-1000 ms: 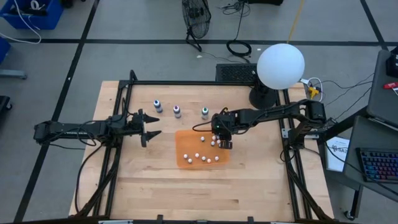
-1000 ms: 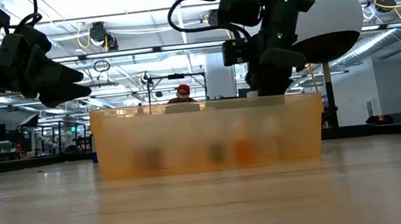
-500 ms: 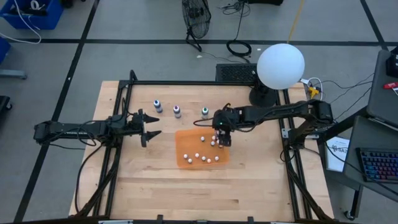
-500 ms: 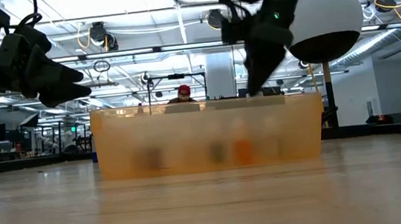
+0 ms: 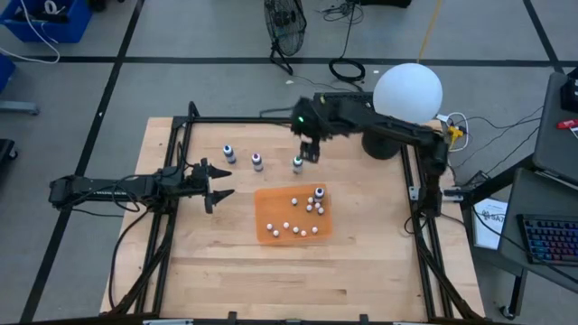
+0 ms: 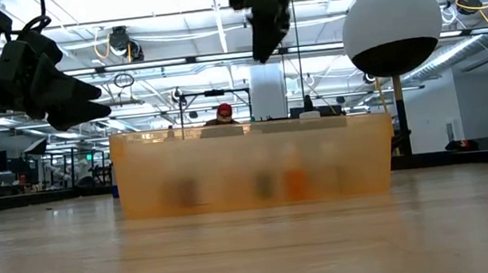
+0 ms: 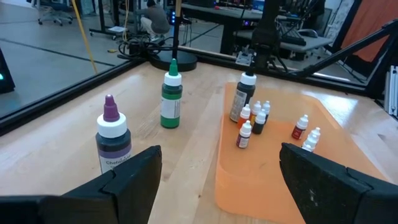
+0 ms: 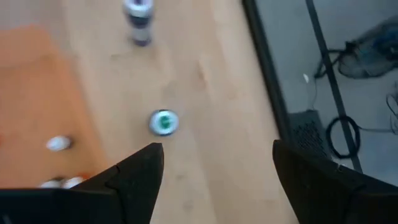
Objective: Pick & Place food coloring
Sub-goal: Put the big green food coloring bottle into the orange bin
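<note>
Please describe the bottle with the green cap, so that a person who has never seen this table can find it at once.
Start at the orange tray in the middle of the wooden table. Three bottles stand in a row on the wood beside its far edge. The green-capped bottle is the one nearest the right hand, which hovers open above it; its neighbours have purple and blue caps.

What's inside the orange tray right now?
The orange tray holds one black food coloring bottle at its far corner and a scatter of small white-capped bottles. The low view shows only blurred shapes through its wall.
</note>
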Motion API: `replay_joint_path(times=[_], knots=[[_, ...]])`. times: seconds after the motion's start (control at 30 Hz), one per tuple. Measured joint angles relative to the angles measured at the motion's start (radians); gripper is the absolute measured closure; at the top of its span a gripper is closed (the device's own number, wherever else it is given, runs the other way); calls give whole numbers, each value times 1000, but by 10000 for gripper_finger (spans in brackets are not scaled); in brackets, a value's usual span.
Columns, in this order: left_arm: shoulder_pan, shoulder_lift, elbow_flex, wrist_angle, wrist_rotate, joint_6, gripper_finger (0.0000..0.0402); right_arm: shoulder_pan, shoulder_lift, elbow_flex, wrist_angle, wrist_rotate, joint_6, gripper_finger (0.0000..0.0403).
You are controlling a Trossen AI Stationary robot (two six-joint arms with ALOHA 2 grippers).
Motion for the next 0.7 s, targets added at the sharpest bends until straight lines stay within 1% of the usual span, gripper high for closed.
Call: replay_joint_path(times=[0.07, 0.17, 0.23, 0.43, 0.63, 0.7], knots=[[0, 0, 0, 0, 0, 0, 78, -29, 56, 36, -4, -26, -30, 119], [0, 0, 0, 0, 0, 0, 78, -49, 126, 35, 2, -100, -76, 119], [0, 0, 0, 0, 0, 0, 78, -50, 168, 36, 4, -128, -109, 119], [0, 0, 0, 0, 0, 0, 78, -50, 263, 35, 32, -132, -182, 119], [0, 0, 0, -1, 0, 0, 78, -55, 299, 37, 42, -140, -196, 119], [0, 0, 0, 0, 0, 0, 78, -55, 299, 29, 48, -161, -193, 119]])
